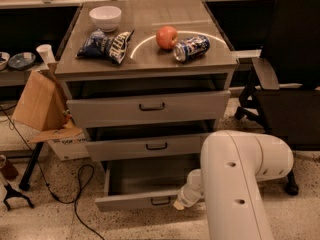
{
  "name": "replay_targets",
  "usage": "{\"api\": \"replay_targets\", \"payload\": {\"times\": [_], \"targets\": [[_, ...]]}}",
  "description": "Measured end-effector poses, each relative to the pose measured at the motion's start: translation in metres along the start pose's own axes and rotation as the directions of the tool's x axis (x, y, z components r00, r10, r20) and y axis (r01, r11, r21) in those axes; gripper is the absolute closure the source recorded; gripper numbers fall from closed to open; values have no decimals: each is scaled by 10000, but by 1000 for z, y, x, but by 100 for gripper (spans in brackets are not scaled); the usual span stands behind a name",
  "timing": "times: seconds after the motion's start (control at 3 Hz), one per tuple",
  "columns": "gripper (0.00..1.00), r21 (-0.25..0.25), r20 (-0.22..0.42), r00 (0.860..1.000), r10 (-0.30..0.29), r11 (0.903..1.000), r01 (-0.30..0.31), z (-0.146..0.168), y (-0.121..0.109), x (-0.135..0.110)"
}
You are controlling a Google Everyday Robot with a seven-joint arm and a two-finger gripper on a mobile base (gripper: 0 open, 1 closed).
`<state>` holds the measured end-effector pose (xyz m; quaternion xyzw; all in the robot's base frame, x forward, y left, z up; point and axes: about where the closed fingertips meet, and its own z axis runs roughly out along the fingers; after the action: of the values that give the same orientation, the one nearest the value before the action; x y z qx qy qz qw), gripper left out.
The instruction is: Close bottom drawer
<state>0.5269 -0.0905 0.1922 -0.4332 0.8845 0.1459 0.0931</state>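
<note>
The bottom drawer (125, 202) is the lowest of the cabinet's three grey drawers. It is pulled far out, showing a plain grey interior and a small dark handle (160, 201) on its front panel. My gripper (179, 204) is at the end of the white arm (235, 184), low down at the right end of the drawer's front panel, just right of the handle. It appears to touch or nearly touch the panel.
The middle drawer (155, 146) and top drawer (150, 107) stand slightly open. On the cabinet top are a white bowl (105, 17), a chip bag (106, 45), an apple (166, 36) and a can (191, 48). A black chair (287, 84) stands right; a cardboard box (37, 104) and cable (75, 194) lie left.
</note>
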Motion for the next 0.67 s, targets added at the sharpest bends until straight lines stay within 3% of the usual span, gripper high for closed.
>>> {"api": "replay_targets", "payload": {"times": [0.67], "targets": [[100,-262,914,9956,195,9995,-172,-1,-30,32]]}}
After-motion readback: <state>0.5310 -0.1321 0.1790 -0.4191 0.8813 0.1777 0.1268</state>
